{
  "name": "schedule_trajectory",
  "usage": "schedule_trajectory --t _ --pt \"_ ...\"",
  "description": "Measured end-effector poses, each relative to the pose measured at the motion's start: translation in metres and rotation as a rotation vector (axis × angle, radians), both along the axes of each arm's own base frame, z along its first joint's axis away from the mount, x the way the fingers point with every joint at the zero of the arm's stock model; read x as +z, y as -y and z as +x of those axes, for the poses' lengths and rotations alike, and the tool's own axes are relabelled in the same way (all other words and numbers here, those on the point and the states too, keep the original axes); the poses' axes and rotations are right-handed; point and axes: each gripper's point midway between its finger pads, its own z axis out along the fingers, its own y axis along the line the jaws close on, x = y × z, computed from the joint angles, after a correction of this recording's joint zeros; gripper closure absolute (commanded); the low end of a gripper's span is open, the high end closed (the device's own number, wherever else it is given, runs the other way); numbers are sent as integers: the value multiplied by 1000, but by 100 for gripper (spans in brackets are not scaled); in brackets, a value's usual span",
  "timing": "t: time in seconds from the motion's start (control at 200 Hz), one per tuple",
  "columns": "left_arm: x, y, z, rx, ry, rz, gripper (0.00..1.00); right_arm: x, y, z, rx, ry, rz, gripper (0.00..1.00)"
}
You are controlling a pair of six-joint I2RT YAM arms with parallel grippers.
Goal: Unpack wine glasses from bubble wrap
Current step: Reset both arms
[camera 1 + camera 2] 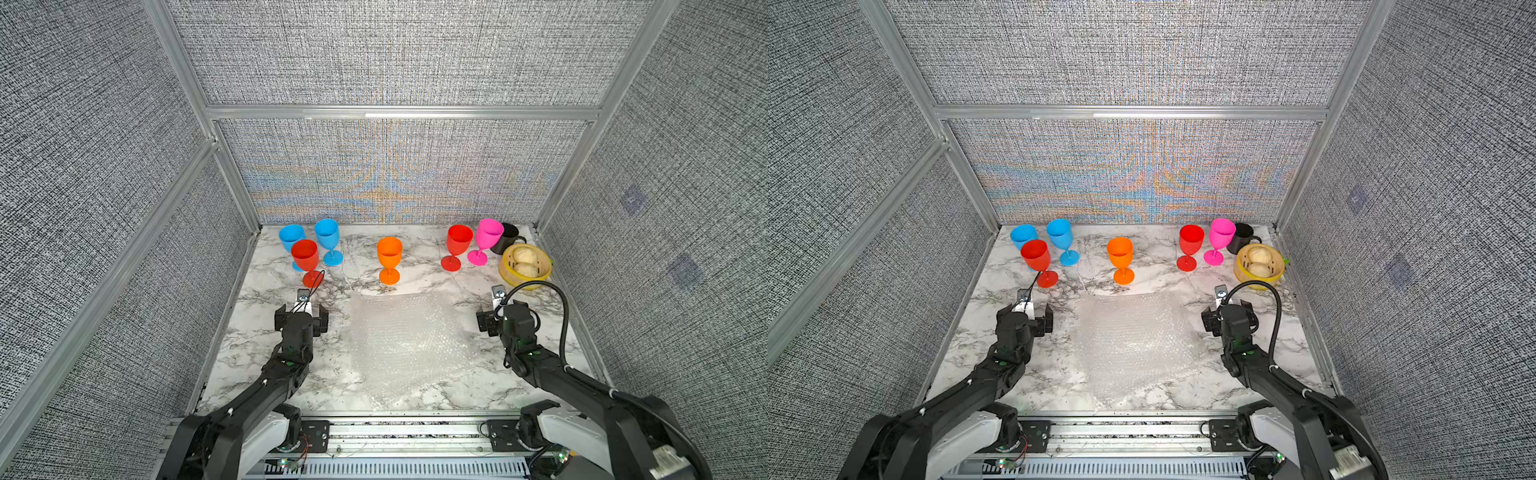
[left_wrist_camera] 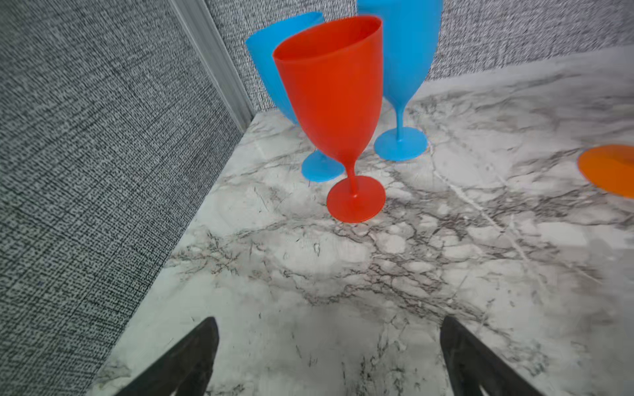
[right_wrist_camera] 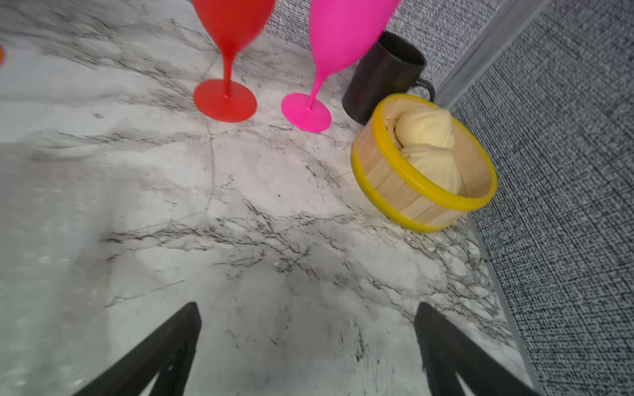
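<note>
Six wine glasses stand upright along the back of the marbled table in both top views. At the left are two blue ones (image 1: 291,239) (image 1: 327,237) and a red one (image 1: 305,255). An orange one (image 1: 389,253) is in the middle, with a red one (image 1: 459,241) and a pink one (image 1: 488,235) at the right. The bubble wrap (image 1: 409,340) lies flat mid-table, with nothing inside. My left gripper (image 2: 329,320) hangs open over bare table in front of the left red glass (image 2: 332,89). My right gripper (image 3: 307,305) is open and empty, short of the right red glass (image 3: 224,101) and the pink glass (image 3: 343,37).
A black mug (image 1: 505,237) stands in the back right corner. In front of it is a yellow-rimmed wooden basket (image 1: 524,276) holding buns. Grey fabric walls close in the table at the left, back and right. An aluminium rail runs along the front edge.
</note>
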Motion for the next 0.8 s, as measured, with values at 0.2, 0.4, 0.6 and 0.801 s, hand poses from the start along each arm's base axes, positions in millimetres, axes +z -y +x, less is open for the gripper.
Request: schedule_trajectory --t 0.2,0.4,0.6,0.801 --pt "-17 -13 36 48 53 -14 0 -21 24 16 -48 88 162 1" --pt "6 -16 73 46 108 -53 0 -3 8 56 49 139 260 1" --pt "-6 -20 72 49 72 -78 0 6 3 76 92 124 304 1" --pt "-8 -21 72 48 67 -81 0 -1 -3 73 107 78 314 1"
